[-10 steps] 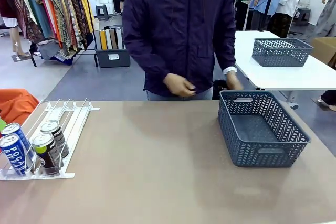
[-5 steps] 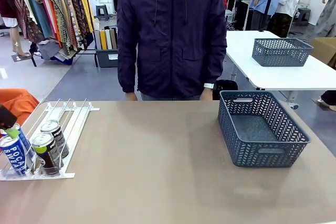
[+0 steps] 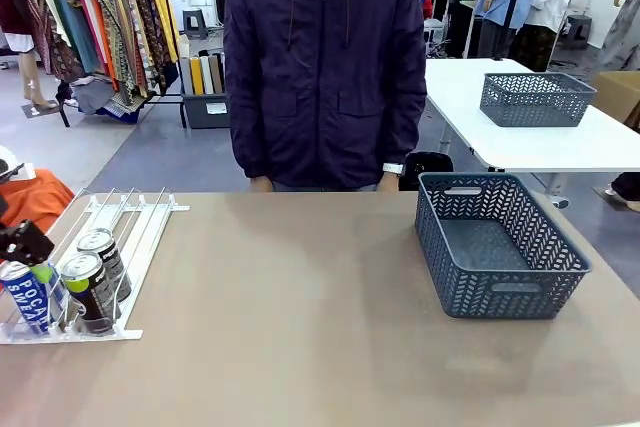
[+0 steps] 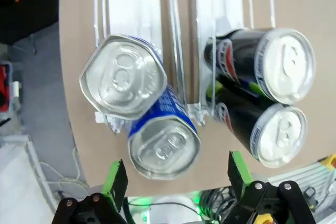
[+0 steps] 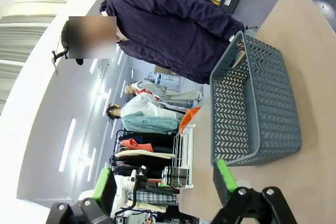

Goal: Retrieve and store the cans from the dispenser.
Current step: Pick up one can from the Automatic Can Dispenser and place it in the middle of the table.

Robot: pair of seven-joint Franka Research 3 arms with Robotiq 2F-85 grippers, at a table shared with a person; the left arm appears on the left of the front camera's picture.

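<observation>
Blue Pocari can [image 4: 164, 145] lies centred between the left fingers [image 4: 116, 178], which stand wide open, holding nothing.

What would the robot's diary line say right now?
left gripper: open over blue cans | right gripper: open | rack: two blue, two black cans

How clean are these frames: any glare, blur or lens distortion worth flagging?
Front view: evenly lit and sharp, faint shadow beside the grey lattice basket. Left wrist view: wide-angle bulge on the cans, table edge bowed. Right wrist view: rolled sideways, ceiling lights washed out.
</observation>
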